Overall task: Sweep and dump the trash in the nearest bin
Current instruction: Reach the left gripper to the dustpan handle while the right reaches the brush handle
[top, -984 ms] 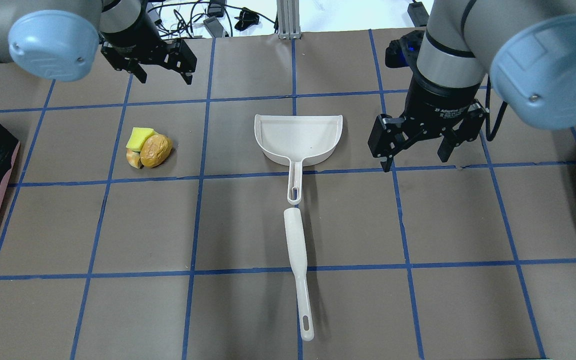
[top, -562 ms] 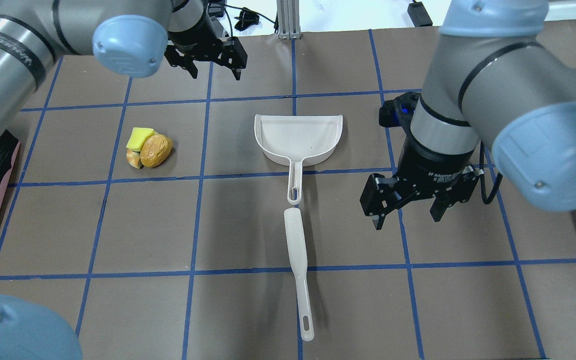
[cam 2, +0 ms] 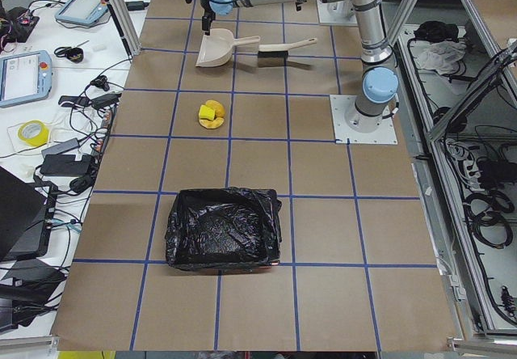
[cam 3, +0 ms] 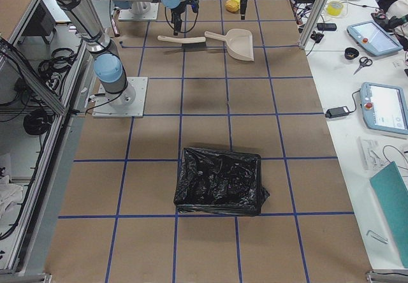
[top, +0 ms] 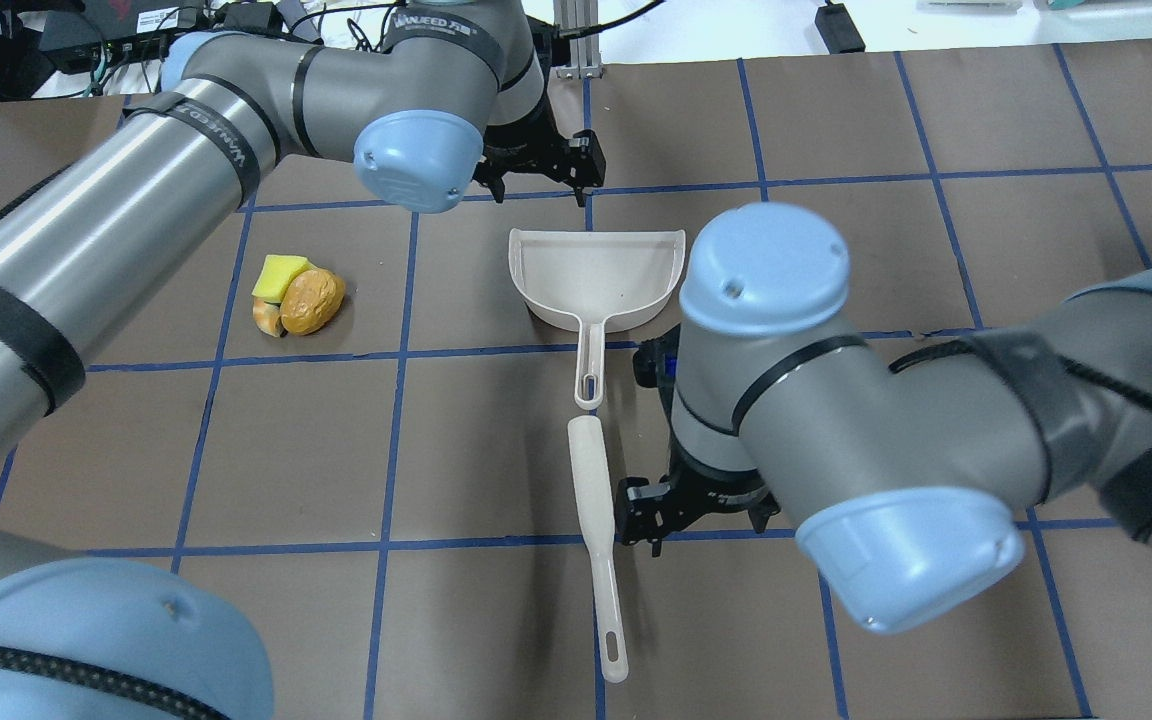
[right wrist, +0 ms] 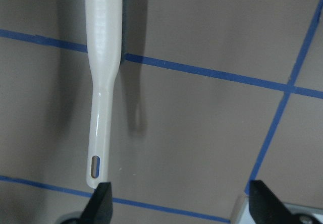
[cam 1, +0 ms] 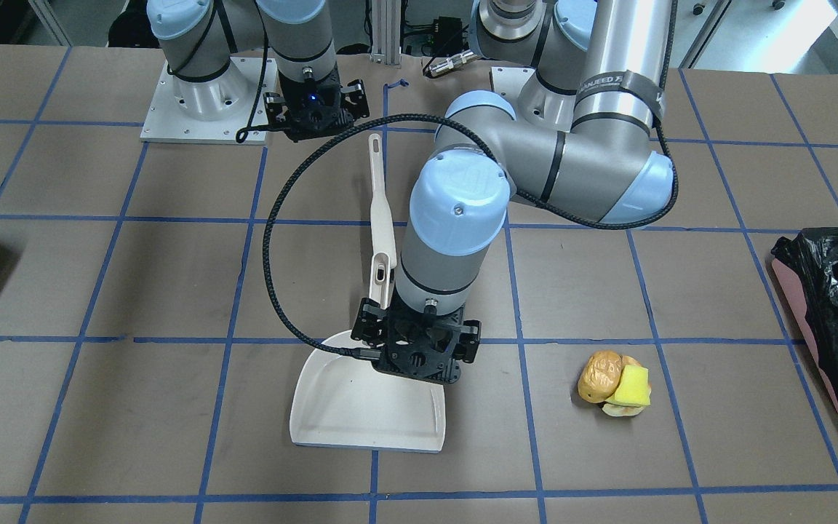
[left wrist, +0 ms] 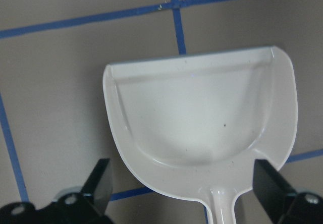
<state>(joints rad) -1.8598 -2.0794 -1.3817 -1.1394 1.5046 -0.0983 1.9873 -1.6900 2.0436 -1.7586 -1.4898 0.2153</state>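
The trash [top: 296, 295], a golden-brown lump with a yellow block and a pale scrap, lies left of the white dustpan [top: 596, 275]; it also shows in the front view [cam 1: 614, 383]. The pink-sided bin [cam 1: 837, 313] with a black bag stands beyond it at the table's end. The white brush [top: 596, 520] lies in front of the dustpan's handle. My left gripper [top: 538, 178] hangs open over the dustpan's far rim; its wrist view shows the pan [left wrist: 202, 118] below. My right gripper [top: 696, 515] is open and empty, just right of the brush handle [right wrist: 103, 57].
A second black-bagged bin [cam 3: 220, 181] stands at the table's other end. The left arm's long links [top: 136, 230] stretch across the left half of the overhead view and hide the near bin there. Blue tape lines grid the brown tabletop.
My left gripper has moved right, from the far left to above the dustpan's far rim. My right gripper has moved left and toward the robot, ending beside the brush handle. Both stayed open.
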